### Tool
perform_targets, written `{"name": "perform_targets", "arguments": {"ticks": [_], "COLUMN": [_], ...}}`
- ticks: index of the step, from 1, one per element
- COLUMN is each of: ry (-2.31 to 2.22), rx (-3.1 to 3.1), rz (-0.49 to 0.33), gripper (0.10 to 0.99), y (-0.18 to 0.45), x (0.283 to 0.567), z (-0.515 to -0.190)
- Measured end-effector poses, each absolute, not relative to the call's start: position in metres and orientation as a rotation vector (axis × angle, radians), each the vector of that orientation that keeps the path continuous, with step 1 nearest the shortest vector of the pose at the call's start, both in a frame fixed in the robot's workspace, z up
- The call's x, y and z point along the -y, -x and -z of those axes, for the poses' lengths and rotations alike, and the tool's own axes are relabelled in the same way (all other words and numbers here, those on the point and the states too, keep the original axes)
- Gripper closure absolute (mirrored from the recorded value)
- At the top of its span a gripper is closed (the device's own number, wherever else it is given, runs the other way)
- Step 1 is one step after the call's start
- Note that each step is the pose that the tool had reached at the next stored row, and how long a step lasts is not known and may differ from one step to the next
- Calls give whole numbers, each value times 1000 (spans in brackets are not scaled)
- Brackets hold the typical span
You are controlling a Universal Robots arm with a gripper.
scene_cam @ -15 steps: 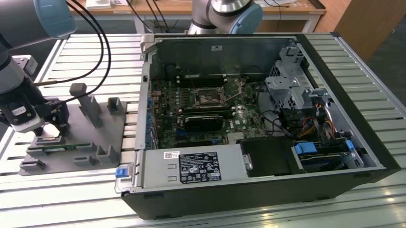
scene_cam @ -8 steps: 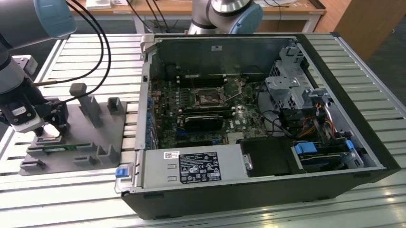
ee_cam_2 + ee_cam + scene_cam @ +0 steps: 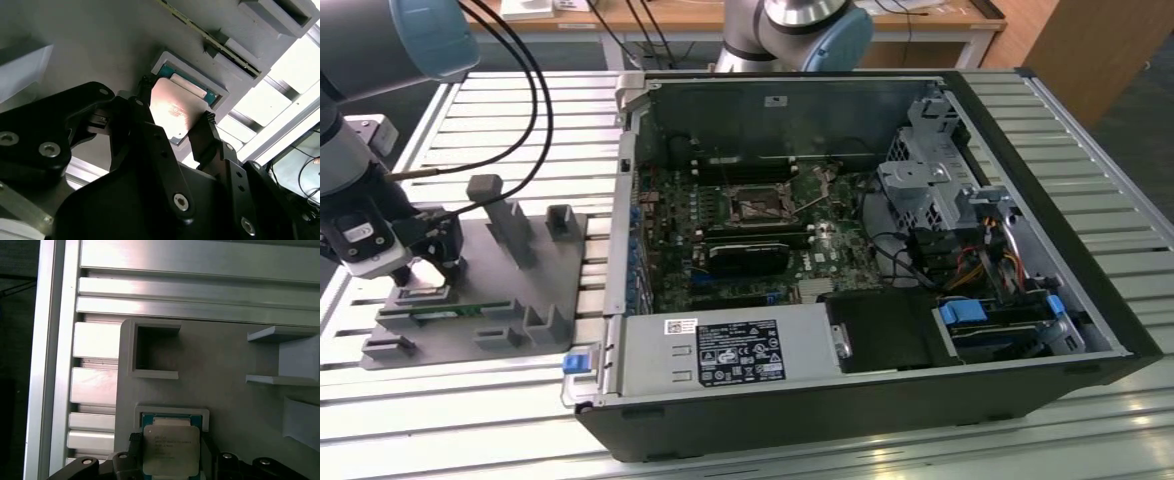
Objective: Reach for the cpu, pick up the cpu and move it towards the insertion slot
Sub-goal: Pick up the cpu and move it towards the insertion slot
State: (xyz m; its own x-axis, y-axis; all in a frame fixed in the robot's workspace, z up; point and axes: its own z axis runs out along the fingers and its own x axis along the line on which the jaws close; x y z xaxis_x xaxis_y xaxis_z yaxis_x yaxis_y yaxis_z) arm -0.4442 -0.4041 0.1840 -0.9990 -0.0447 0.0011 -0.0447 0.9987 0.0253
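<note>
In both wrist views the cpu [image 3: 175, 117] [image 3: 169, 452], a flat silver square with a pale rim, sits between my gripper's black fingers [image 3: 141, 97]. The fingers press its two opposite edges, and it still sits in its pocket [image 3: 172, 416] in the grey fixture. In the exterior view my gripper [image 3: 427, 278] hangs low over the grey fixture [image 3: 520, 290] at that view's left. The insertion slot [image 3: 758, 207], a dark square in a silver bracket, lies on the motherboard inside the open computer case, far off toward the exterior view's right.
The grey fixture carries upright posts [image 3: 500, 215] and a green memory stick [image 3: 447, 312] close to my gripper. The case wall [image 3: 630, 190] stands between the fixture and the motherboard. A power supply [image 3: 720, 352] and drive cages [image 3: 927, 180] fill the case's edges. Black cables [image 3: 520, 90] trail over the slatted table.
</note>
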Motion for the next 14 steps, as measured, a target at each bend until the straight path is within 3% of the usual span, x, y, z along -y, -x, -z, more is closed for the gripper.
{"name": "perform_targets", "arguments": {"ticks": [14], "ry": [-70], "rx": [3139], "rz": [38], "gripper": [541], "y": [444], "x": [404], "z": [-192]}}
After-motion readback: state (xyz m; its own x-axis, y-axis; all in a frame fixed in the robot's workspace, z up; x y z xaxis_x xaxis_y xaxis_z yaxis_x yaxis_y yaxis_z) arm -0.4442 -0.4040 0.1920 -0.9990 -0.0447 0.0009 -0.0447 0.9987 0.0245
